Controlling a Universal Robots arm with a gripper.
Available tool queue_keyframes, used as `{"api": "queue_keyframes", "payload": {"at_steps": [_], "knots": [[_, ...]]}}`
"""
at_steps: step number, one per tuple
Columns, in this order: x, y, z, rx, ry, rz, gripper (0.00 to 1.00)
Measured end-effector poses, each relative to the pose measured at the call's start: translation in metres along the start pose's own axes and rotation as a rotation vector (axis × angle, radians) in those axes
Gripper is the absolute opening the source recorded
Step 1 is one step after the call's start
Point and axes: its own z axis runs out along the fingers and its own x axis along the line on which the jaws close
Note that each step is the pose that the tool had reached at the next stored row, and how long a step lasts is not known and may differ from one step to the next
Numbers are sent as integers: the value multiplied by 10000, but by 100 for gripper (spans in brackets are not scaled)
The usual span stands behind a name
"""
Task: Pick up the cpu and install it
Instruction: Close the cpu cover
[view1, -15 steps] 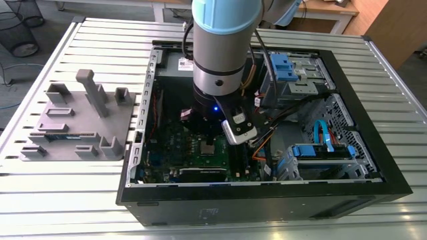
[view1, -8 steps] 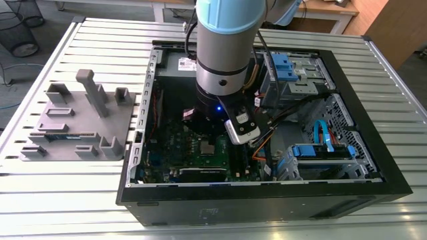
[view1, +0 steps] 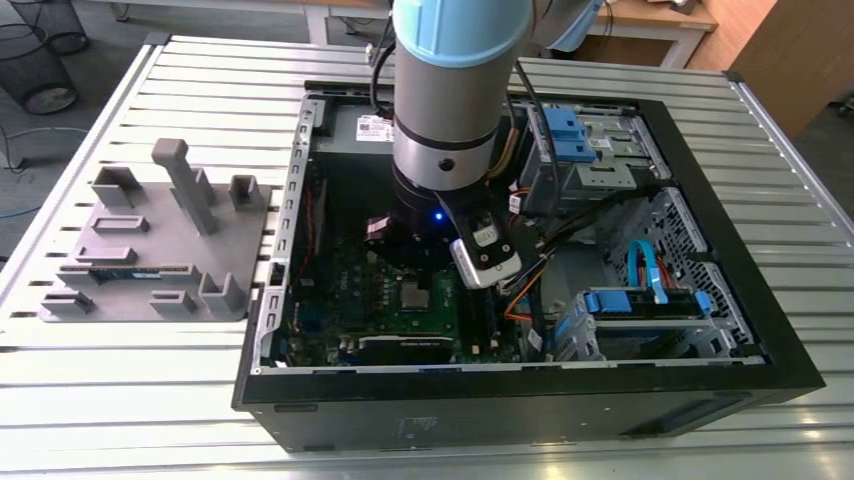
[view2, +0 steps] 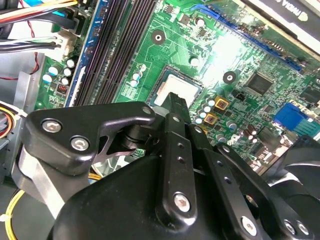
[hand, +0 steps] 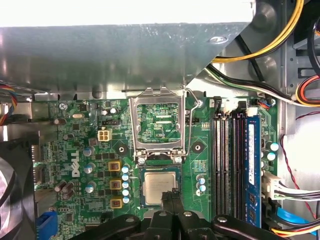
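The cpu (hand: 160, 186), a small square chip with a silver-grey top, lies flat in its socket on the green motherboard (hand: 75, 125). In the second wrist view the cpu (view2: 176, 86) shows just beyond my fingertips. My gripper (hand: 172, 195) hangs right over the chip's near edge, its two black fingers pressed together with nothing between them. One finger (view2: 175, 107) points down at the chip. The socket's metal load plate (hand: 157, 122) stands swung open behind the chip. In the exterior view the arm (view1: 447, 120) reaches down into the open computer case (view1: 534, 385), with the cpu (view1: 415, 295) below it.
Black memory slots (hand: 230, 160) run beside the socket. Yellow and black cables (hand: 265, 45) and blue-tabbed drive cages (view1: 641, 305) crowd the case's side at the exterior view's right. A grey fixture block (view1: 154, 240) stands on the slatted table at the exterior view's left. A graphics card (view1: 400, 350) sits near the front.
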Motion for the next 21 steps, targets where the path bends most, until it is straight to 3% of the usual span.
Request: {"api": "queue_keyframes", "payload": {"at_steps": [12,13,15,18,19,21], "knots": [[-63,102,6,-8,-2,-8,11],[-61,103,7,-15,-22,-16,11],[-61,104,11,-23,-119,-23,11],[-62,106,19,-43,-369,-25,11],[-62,112,21,-58,-428,-25,11],[-62,133,26,-73,-473,-28,11]]}}
